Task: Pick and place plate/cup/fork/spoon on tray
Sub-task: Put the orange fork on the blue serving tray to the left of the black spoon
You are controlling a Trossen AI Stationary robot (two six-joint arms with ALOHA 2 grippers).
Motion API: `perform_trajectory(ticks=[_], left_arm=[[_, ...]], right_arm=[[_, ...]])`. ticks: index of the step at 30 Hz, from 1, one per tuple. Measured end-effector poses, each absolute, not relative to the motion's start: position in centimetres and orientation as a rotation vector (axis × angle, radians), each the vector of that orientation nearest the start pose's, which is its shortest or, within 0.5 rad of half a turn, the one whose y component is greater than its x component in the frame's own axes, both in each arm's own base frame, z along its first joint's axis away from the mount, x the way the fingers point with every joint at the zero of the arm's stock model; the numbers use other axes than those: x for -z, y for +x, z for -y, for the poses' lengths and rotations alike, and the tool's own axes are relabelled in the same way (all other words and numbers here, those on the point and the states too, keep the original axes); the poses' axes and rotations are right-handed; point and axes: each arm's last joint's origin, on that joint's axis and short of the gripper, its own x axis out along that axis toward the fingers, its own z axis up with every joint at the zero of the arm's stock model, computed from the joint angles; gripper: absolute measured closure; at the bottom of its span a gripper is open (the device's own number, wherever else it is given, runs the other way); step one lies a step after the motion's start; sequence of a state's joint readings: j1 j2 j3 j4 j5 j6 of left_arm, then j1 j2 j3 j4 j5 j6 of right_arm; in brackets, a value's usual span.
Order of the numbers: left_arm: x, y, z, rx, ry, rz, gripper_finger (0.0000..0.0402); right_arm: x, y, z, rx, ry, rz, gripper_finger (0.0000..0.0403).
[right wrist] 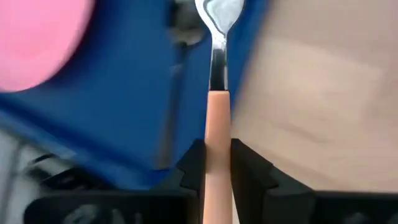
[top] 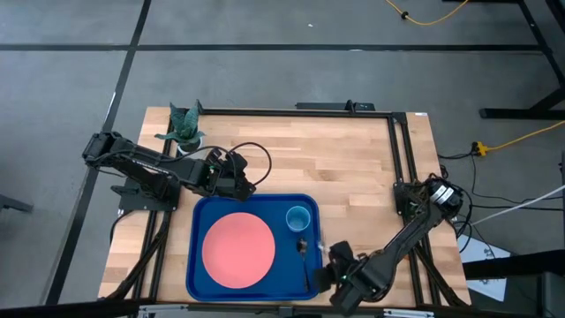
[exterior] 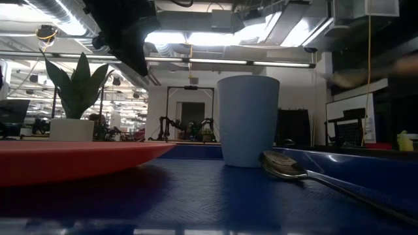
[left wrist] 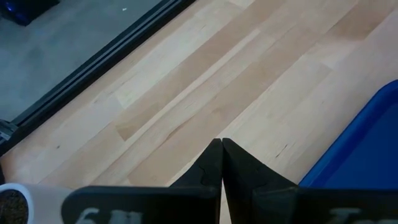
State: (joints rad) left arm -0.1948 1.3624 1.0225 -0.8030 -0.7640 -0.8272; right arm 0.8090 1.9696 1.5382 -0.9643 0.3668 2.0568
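Observation:
The deep-blue tray (top: 300,274) lies at the table's near middle. On it are the salmon-pink plate (top: 238,249), the light-blue cup (top: 299,217) standing upright, and the dark spoon (top: 305,254) lying beside the plate. My right gripper (top: 328,268) is at the tray's near right corner, shut on the fork (right wrist: 217,118), whose silvery head (right wrist: 219,14) reaches out over the tray's right rim. My left gripper (top: 252,184) is shut and empty over the wood just beyond the tray's far edge. The low view shows the cup (exterior: 248,121), the plate (exterior: 72,156) and the spoon's bowl (exterior: 282,165). My right gripper pinches the fork's tan handle (right wrist: 217,155) between its two fingers (right wrist: 194,167). The handle runs along the fingers and sticks out ahead of them, head foremost. The fingers come from the table's near right side, slanting. Whether the head touches the tray, I cannot tell.
A white pot with a green plant (top: 184,131) stands at the table's far left, close behind my left arm. Bare wood (top: 344,159) stretches beyond and right of the tray. A black frame rail (top: 397,150) runs along the right side.

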Motion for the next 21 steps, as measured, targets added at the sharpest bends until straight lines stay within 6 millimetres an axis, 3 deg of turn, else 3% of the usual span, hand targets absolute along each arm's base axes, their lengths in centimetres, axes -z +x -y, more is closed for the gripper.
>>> perform_trajectory(ticks=[4, 10, 16, 21], left_arm=[[-25.6, 25.2, 2.9, -0.864, -0.205, -0.726, 0.0401], [-25.6, 25.3, 2.9, -0.864, -0.206, -0.724, 0.0401], [-25.6, 25.3, 2.9, -0.863, -0.208, -0.722, 0.0401], [-25.6, 25.3, 3.0, -0.863, -0.208, -0.721, 0.0401]], right_arm=[[-20.5, 30.2, -28.5, 0.729, 1.066, -0.92, 0.0351], [-19.9, 35.1, -29.3, 0.712, 1.098, -0.896, 0.0351], [-18.9, 38.8, -28.1, 0.78, 1.107, -0.922, 0.0351], [-17.2, 40.7, -26.1, 0.893, 1.151, -0.943, 0.0351]])
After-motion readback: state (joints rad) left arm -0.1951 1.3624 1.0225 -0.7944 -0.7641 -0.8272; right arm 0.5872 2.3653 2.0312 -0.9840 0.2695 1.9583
